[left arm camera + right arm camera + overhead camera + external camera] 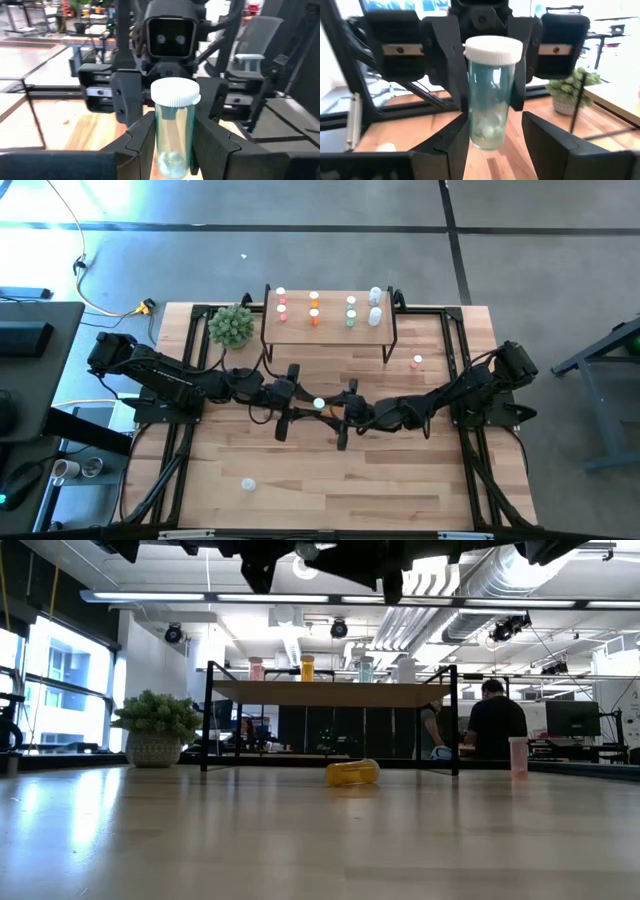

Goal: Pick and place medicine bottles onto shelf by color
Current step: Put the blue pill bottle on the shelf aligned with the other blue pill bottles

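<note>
High view: left tool (300, 402) and right tool (342, 415) nose to nose above the middle of the surface (330, 490), a green bottle (319, 403) with a white cap between them. Left wrist view: left tool clamped on that bottle, one finger pressed to each side of the glass. Bottle upright, cap uppermost, long axis vertical, a few pale pills at its bottom. Right wrist view: right tool released, fingers spread on either side of the bottle's lower end, with a visible gap on at least one side.

Bottle directly ahead of both tools and well above the surface. Left tool judged the one carrying it; right tool just beside it but not gripping.

Shelf (330, 335) ahead of and to the left of the left tool, at the surface's far edge. Already standing on it: pink bottles (281, 300), orange bottles (314, 308), green bottles (351, 310) and clear ones (375, 305) at the end nearer the right arm. Likely goal for the carried bottle: the green group.

Open room between the tools and the shelf. To watch on the way: the right tool close in front, the shelf's black uprights, a potted plant (231, 325) beside the shelf's other end. Elsewhere on the surface, a pink bottle (417, 362) near the right arm and a yellow bottle (352, 772) lying on its side.
</note>
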